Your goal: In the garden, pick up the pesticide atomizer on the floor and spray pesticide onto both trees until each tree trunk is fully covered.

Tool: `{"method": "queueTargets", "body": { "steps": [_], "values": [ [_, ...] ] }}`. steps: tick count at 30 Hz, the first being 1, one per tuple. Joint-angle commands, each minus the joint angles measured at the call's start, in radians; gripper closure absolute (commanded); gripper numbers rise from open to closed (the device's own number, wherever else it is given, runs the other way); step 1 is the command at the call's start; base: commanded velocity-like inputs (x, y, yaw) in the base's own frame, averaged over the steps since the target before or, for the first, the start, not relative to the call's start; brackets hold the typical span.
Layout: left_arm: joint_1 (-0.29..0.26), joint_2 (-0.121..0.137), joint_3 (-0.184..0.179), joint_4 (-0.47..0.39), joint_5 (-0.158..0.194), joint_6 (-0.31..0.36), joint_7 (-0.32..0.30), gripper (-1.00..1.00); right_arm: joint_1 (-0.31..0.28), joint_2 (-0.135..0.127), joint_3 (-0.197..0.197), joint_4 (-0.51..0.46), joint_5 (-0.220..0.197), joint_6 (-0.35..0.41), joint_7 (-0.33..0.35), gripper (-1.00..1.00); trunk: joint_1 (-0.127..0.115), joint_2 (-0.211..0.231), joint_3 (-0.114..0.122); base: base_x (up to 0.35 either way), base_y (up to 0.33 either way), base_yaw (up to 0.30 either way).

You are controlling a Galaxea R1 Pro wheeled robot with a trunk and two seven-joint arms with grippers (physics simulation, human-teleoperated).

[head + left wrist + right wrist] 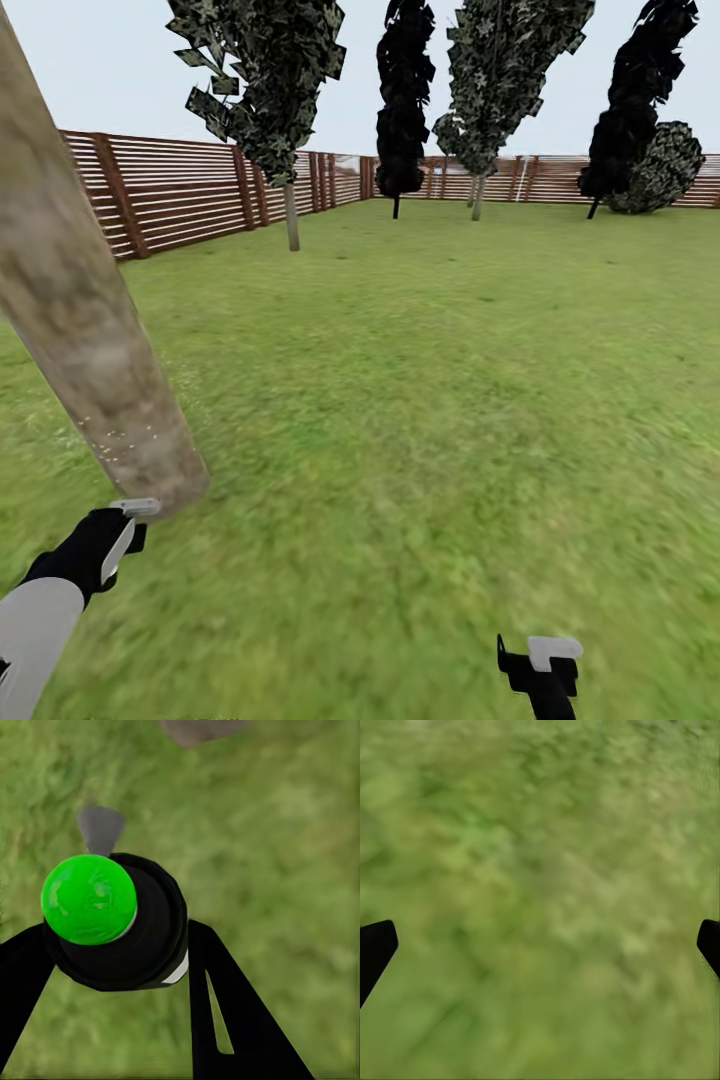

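A thick pale beige-grey tree trunk (pixel 90 340) leans across the left of the head view, with fine whitish pesticide specks (pixel 125 435) dotted on its lower part. My left gripper (pixel 115 535) sits just below the trunk's base, shut on the pesticide atomizer (pixel 135 508), whose pale nozzle points at the bark. In the left wrist view the atomizer (pixel 112 922) is a black cylinder with a bright green round top, clamped between the black fingers (pixel 225 1012). My right gripper (pixel 540 665) hangs low at the right over the grass floor (pixel 420 400), open and holding nothing (pixel 540 945).
Two more pale-trunked trees (pixel 290 215) (pixel 477 197) stand far back near the brown slat fence (pixel 180 190). Black conifers (pixel 402 110) and a round bush (pixel 660 170) line the back. Open lawn stretches ahead and to the right.
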Motion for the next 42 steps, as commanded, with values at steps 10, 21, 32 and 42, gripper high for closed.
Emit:
{"method": "queueTargets", "body": {
  "steps": [10, 21, 32, 42],
  "values": [
    [0.000, 0.000, -0.002, 0.001, -0.001, 0.000, 0.000, 1.00, 0.000, 0.001, 0.000, 0.000, 0.000, 0.000, 0.000, -1.00, 0.000, 0.000, -0.006, 0.105, -0.270, 0.248],
    [0.000, 0.000, -0.002, 0.002, -0.001, 0.000, 0.000, 1.00, 0.000, 0.001, 0.000, 0.000, 0.000, 0.000, 0.000, -1.00, 0.000, 0.000, -0.011, 0.154, -0.262, 0.249],
    [0.000, -0.001, 0.002, 0.001, 0.000, -0.002, 0.006, 1.00, 0.000, 0.000, 0.000, 0.001, 0.001, 0.000, 0.000, -1.00, 0.000, 0.000, -0.011, 0.204, -0.219, 0.127],
    [0.000, -0.003, 0.003, -0.003, 0.056, -0.016, 0.007, 1.00, 0.000, 0.002, 0.000, 0.002, 0.002, 0.000, 0.000, -1.00, 0.000, 0.000, -0.011, 0.267, -0.171, 0.000]
  ]
}}
